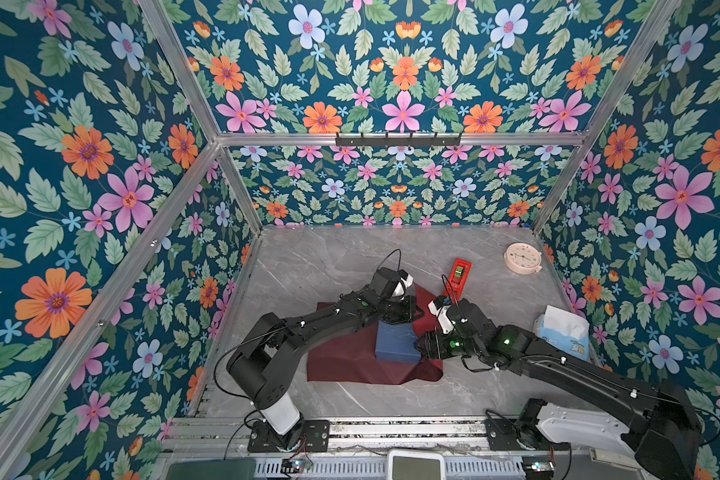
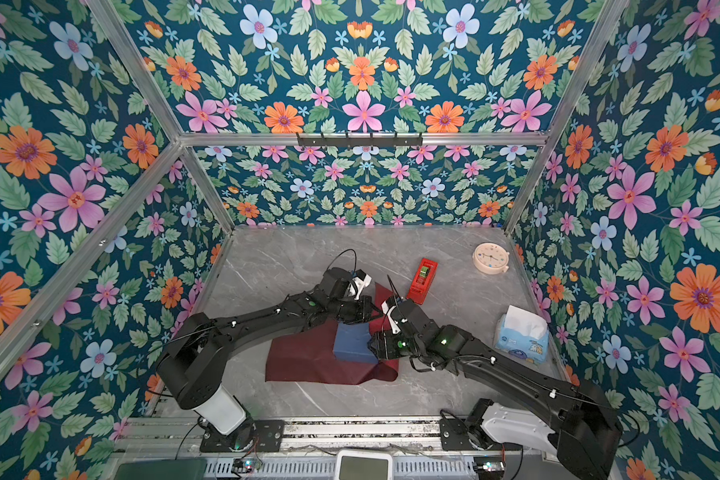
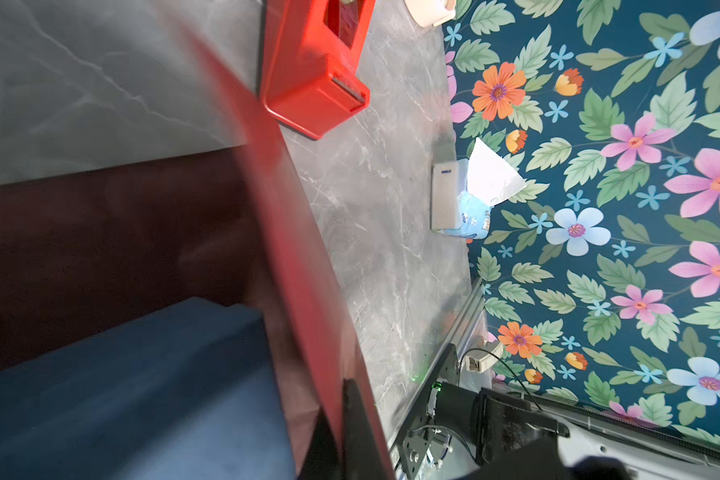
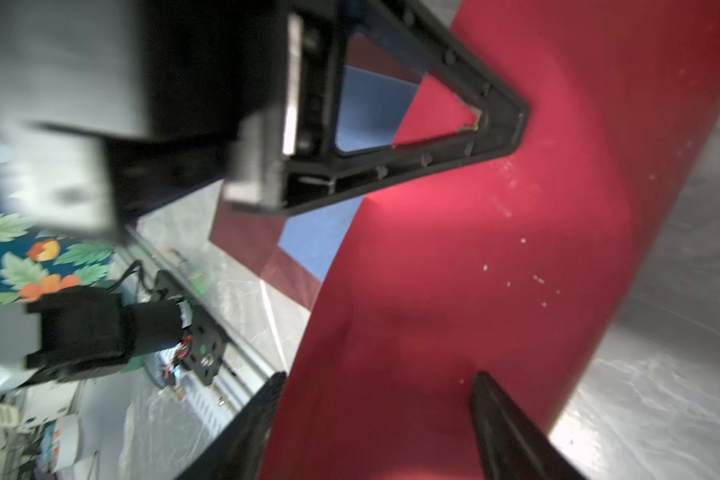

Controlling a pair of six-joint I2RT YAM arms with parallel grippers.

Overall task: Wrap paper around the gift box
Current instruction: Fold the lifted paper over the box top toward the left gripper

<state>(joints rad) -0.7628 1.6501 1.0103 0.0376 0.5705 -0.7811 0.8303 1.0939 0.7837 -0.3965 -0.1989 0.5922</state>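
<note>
Centrally, a grey marble-patterned tabletop [image 1: 329, 257] forms the work surface in both top views. Near its middle lies the paper [image 1: 350, 361], a large thin rectangular sheet. Its dull maroon face is upward and it is mostly flat, but its right-hand margin stands up off the surface, so the glossy bright red face shows in the wrist views. On the sheet, toward its right half, rests the gift box [image 1: 395, 343], a plain matte navy-blue low cuboid, flat on its base. Well apart, by the right wall, stands a pale blue soft tissue pack [image 1: 564, 332] with a white tissue protruding. A round cream-coloured clock [image 1: 522, 257] lies face up near the far right corner. A narrow red plastic tape dispenser [image 1: 461, 276] sits near the sheet's far right corner. The black left gripper [image 3: 337, 405], at the far side of the box, has its jaws pressed together on the upturned red edge of the paper. The black right gripper [image 4: 381, 376], just beside the box's right side, has its jaws spread, with the red sheet seen between them; contact cannot be judged.
</note>
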